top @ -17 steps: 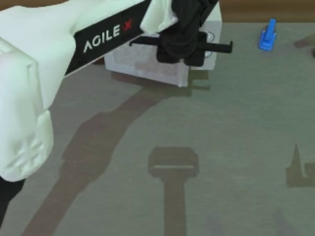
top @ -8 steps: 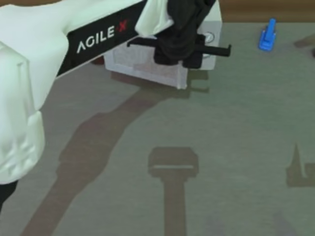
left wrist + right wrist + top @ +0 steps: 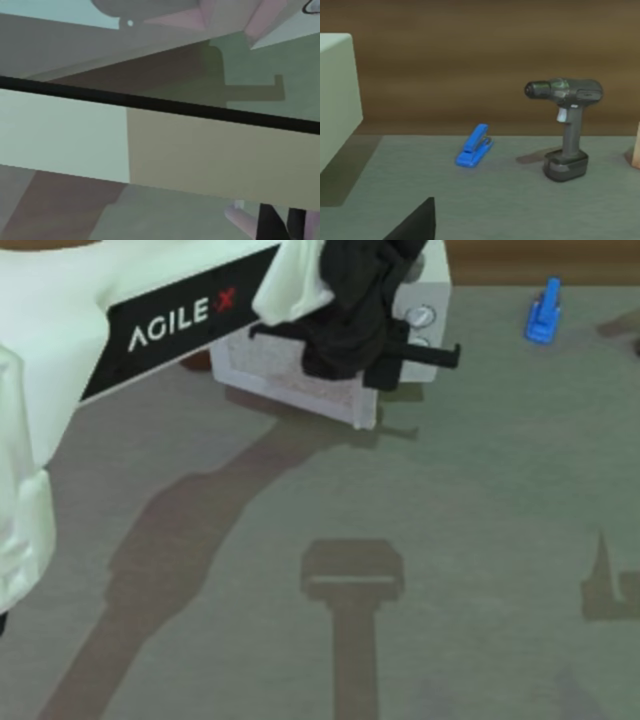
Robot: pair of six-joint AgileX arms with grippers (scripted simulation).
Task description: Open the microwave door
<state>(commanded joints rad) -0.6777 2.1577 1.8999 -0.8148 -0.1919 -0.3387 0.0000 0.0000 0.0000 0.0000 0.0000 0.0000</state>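
While the left gripper [image 3: 370, 340] hangs over the front of the microwave [image 3: 425, 285], at the far edge of the table [image 3: 480, 500], I cannot tell whether its fingers are apart or clamped on the handle, because the black wrist hides them from above. Compared with one second ago, this gripper has drifted a little to the left and toward the near side, and the microwave door [image 3: 290, 385] has swung out with it: its free edge now stands further from the body, and the knob panel [image 3: 422, 318] shows more fully. I judge that the door is partly open and the pull is working, but it is not yet wide. The left wrist view shows mostly flat panels and a dark bar. Further right lie a blue stapler [image 3: 543, 312] and a drill [image 3: 566, 127]. The right arm is parked; its gripper is barely visible.
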